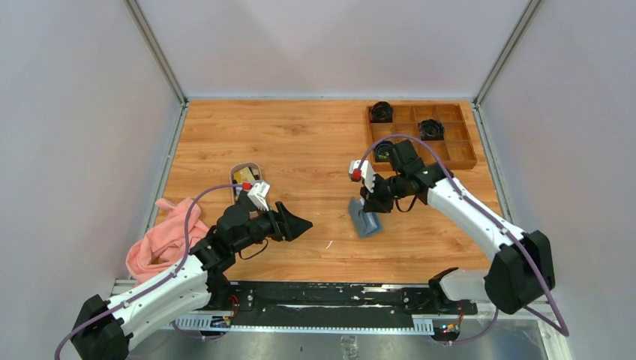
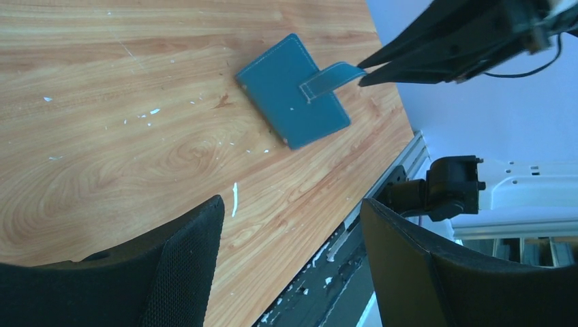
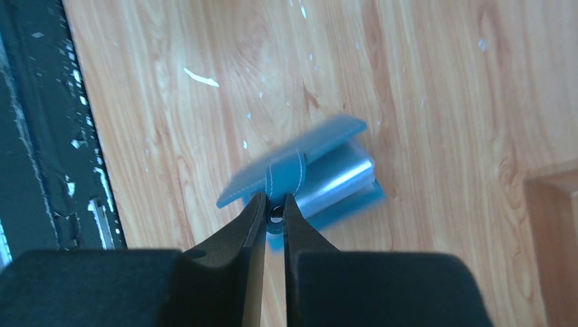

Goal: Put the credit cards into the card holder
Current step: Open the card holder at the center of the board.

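The teal-blue card holder [image 1: 365, 220] lies right of the table's middle; it also shows in the left wrist view [image 2: 290, 92] and the right wrist view [image 3: 327, 170]. My right gripper [image 1: 368, 205] [image 3: 275, 204] is shut on its snap strap, pulling the strap up so the cover lifts and the greyish clear pockets show. Over bare wood to the left of the holder, my left gripper [image 1: 301, 225] [image 2: 290, 212] is open and holds nothing. The credit cards [image 1: 241, 177], yellowish, lie in a small oval white dish [image 1: 255, 166] at the left.
A pink cloth [image 1: 165, 240] is bunched at the near left. A brown wooden compartment tray [image 1: 461, 161] with black round items stands at the far right. The black mounting rail [image 1: 337, 296] runs along the near edge.
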`<act>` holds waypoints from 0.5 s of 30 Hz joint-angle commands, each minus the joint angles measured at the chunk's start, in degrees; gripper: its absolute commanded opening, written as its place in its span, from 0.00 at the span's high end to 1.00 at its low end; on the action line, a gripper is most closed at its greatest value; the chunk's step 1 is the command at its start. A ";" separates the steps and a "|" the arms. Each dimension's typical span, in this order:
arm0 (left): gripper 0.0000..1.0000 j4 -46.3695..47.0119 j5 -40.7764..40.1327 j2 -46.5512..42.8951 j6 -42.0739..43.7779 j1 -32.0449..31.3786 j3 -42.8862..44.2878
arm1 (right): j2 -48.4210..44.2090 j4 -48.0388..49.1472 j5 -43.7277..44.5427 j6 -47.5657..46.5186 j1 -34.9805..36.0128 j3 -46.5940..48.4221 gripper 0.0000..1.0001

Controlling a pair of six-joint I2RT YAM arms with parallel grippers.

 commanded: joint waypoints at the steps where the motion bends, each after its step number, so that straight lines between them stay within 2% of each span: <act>1: 0.23 1.48 -0.75 -0.70 1.47 -0.61 -0.47 | -5.37 -0.87 -7.69 -1.63 0.67 1.04 0.98; 6: 0.23 1.47 -1.23 -0.24 0.98 -0.69 -0.57 | -0.72 1.66 -1.59 1.07 0.68 -0.19 0.95; 9: 0.23 1.48 -1.20 0.36 0.61 -0.77 -0.64 | 4.18 -1.32 -6.41 1.34 1.19 1.91 0.94; 12: 0.23 1.46 -1.32 0.52 0.65 -0.78 -0.66 | 5.94 -1.30 -7.52 2.79 4.46 3.62 0.93; 15: 0.24 1.34 -2.21 -0.77 0.45 -0.78 -0.93 | 8.77 -1.15 -8.54 4.67 9.08 5.85 0.84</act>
